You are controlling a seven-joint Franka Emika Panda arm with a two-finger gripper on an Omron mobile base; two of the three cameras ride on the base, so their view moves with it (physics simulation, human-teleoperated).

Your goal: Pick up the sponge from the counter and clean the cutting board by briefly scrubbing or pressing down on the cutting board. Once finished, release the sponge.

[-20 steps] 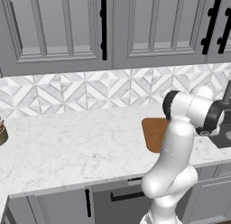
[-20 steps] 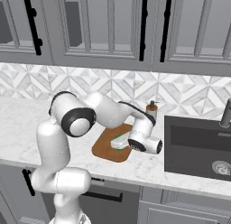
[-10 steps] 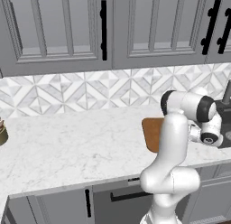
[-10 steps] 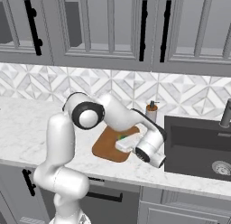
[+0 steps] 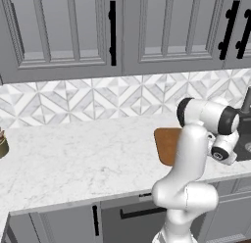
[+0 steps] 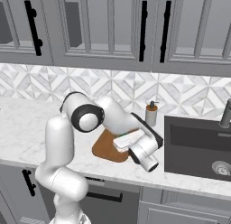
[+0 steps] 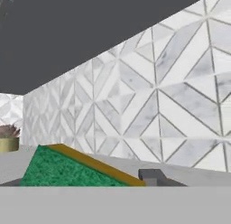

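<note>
In the hand view the sponge (image 7: 67, 171) lies close in, green face toward me with its yellow layer along the upper edge. It sits tilted against the dark fingertip (image 7: 151, 175) of my gripper (image 7: 113, 181), which looks shut on it. From the right base view the gripper (image 6: 122, 142) reaches low over the near right part of the orange-brown cutting board (image 6: 104, 148), and the white hand hides most of the sponge. The left base view shows one end of the cutting board (image 5: 165, 144) behind my arm, on the white counter (image 5: 73, 158).
A soap dispenser (image 6: 151, 114) stands behind the board, next to the dark sink (image 6: 198, 146) with its faucet (image 6: 225, 114) on the right. A small potted plant (image 5: 2, 144) sits at the counter's far left. The tiled backsplash (image 7: 158, 92) runs behind.
The arm has changed pose, its elbow swinging right and the hand sinking a little toward the board's near right corner. The sponge has stayed at the fingers.
</note>
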